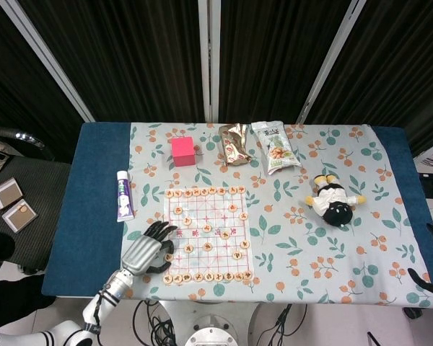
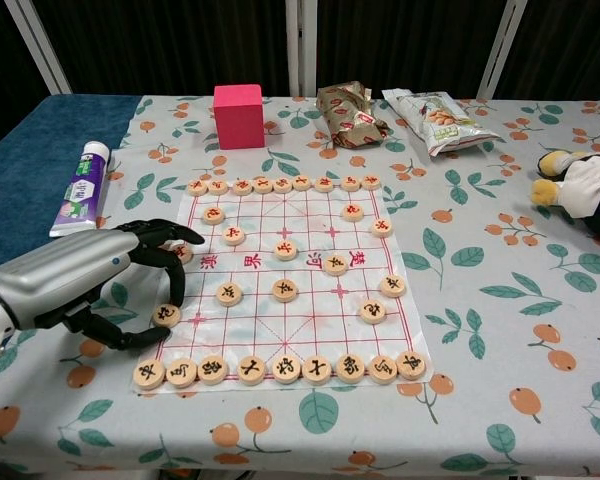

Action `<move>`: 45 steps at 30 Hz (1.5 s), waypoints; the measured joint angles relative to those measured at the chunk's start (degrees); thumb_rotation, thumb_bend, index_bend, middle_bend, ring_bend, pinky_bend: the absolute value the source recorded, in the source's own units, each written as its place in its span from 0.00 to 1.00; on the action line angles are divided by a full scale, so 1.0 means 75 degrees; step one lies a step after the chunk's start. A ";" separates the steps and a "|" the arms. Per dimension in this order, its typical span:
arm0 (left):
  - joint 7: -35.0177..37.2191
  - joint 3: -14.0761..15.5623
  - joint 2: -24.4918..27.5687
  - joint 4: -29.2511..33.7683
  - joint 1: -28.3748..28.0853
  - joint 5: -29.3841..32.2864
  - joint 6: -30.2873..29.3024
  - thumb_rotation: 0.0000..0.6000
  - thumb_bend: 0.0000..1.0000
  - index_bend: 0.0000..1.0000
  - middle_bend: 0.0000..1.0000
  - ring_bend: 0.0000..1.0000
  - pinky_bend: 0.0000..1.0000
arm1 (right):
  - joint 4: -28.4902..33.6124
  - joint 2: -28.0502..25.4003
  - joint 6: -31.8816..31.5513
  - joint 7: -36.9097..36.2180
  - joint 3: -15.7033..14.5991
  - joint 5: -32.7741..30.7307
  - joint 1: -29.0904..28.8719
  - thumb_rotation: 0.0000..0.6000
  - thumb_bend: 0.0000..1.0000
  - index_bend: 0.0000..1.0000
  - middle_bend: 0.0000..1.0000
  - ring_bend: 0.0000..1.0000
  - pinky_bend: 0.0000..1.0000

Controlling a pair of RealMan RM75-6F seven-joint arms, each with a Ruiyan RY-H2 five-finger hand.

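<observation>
The left hand [image 2: 100,280], fingers curled apart and gripping nothing, is reaching over the chess piece [image 2: 166,316] at the board's [image 2: 310,330] near-left edge, needing a careful pinch.

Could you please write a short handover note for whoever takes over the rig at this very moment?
Left hand: over the left edge of the Chinese chess board, fingers curled around one wooden chess piece; whether it is gripped cannot be told.
Right hand: partly in view at the table's right edge.
Done: the piece sits on the board, not lifted.
Left: secure and move that piece.
Nearby: toothpaste tube, pink block, snack bags, plush toy.
</observation>
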State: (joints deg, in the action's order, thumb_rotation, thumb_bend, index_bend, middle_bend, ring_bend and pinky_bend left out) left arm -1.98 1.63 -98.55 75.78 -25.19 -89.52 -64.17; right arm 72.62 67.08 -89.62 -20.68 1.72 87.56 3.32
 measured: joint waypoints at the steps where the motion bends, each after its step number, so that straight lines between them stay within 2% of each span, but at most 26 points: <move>1: 0.0003 0.0002 0.0000 0.0000 0.0000 -0.0001 -0.0011 1.00 0.29 0.51 0.09 0.00 0.02 | -0.0007 0.0005 0.0002 -0.0006 0.0000 -0.0001 0.0000 1.00 0.10 0.00 0.00 0.00 0.00; 11: 0.0017 -0.0084 0.0262 0.0432 0.0023 -0.0131 -0.0435 1.00 0.30 0.52 0.10 0.00 0.03 | -0.0002 -0.0002 -0.0015 -0.0008 0.0010 0.0011 -0.0008 1.00 0.10 0.00 0.00 0.00 0.00; 16: -0.0035 -0.0362 0.0655 0.0914 -0.0084 -0.0074 -0.0516 1.00 0.30 0.52 0.10 0.00 0.03 | 0.0011 0.0004 -0.0007 0.0021 0.0003 0.0035 -0.0022 1.00 0.10 0.00 0.00 0.00 0.00; 20: -0.0055 -0.0637 0.0778 0.1038 -0.0350 0.0126 -0.0216 1.00 0.29 0.52 0.10 0.00 0.03 | 0.0036 0.0016 -0.0001 0.0054 -0.0008 0.0061 -0.0036 1.00 0.10 0.00 0.00 0.00 0.00; 25: -0.0103 -0.1101 0.0834 0.0999 -0.0920 0.0620 0.0626 1.00 0.29 0.52 0.10 0.00 0.05 | 0.0090 0.0001 -0.0016 0.0054 -0.0015 0.0072 -0.0032 1.00 0.10 0.00 0.00 0.00 0.00; 30: -0.0308 -0.1600 0.0793 0.0572 -0.1610 0.1338 0.1507 1.00 0.29 0.51 0.10 0.00 0.05 | 0.0171 -0.0055 -0.0055 0.0072 -0.0019 0.0141 -0.0051 1.00 0.10 0.00 0.00 0.00 0.00; 33: -0.0311 -0.1775 0.0684 0.0187 -0.1820 0.1566 0.1672 1.00 0.29 0.51 0.10 0.00 0.05 | 0.0247 -0.0092 -0.0110 0.0108 -0.0027 0.0210 -0.0060 1.00 0.10 0.00 0.00 0.00 0.00; 45: 0.0480 -0.2015 0.0192 -0.1378 -0.2331 0.1752 0.1829 1.00 0.29 0.51 0.10 0.00 0.05 | 0.0536 -0.0191 -0.0146 0.0323 -0.0048 0.0276 -0.0088 1.00 0.10 0.00 0.00 0.00 0.00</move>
State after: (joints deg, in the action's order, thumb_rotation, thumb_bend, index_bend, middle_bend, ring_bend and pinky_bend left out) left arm 1.62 -13.49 -97.10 65.45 -42.68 -76.37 -50.46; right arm 76.64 65.65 -90.72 -18.26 1.36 89.63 2.66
